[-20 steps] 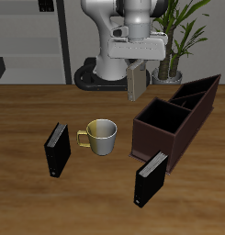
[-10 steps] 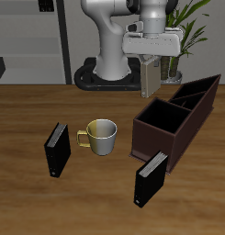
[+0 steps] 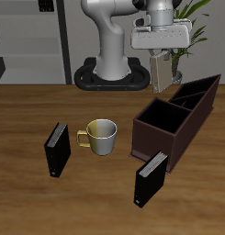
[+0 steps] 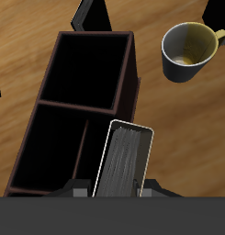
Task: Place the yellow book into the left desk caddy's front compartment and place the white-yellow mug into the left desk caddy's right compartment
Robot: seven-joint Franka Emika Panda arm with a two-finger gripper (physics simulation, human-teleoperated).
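The gripper (image 3: 158, 73) hangs high above the table, over the back end of the left desk caddy (image 3: 174, 117), and it has the yellow book (image 3: 158, 72) clamped between its fingers, the book hanging upright below the hand with its pale cover showing. Compared with a second ago, the arm has carried the book sideways and a little higher: it was then above the bare wood behind the white-yellow mug (image 3: 100, 136), half a second ago it stood near the caddy's back corner, and now it is over the caddy's narrow slots. In the wrist view the yellow book (image 4: 122, 162) runs out from between the fingers, its grey speckled page edges and whitish cover rim plain, and below it lies the caddy (image 4: 82, 115) with its large square bin, the right compartment (image 4: 89, 70), open and dark, and the narrow slots next to the book's end; which slot the book is over cannot be told. The mug (image 4: 188, 50) stands on the table beside the caddy, apart from it, upright, unchanged in place. Two black books stand upright where they were: one (image 3: 56, 150) beyond the mug on the side away from the caddy, the other (image 3: 149, 178) just before the caddy's near end.
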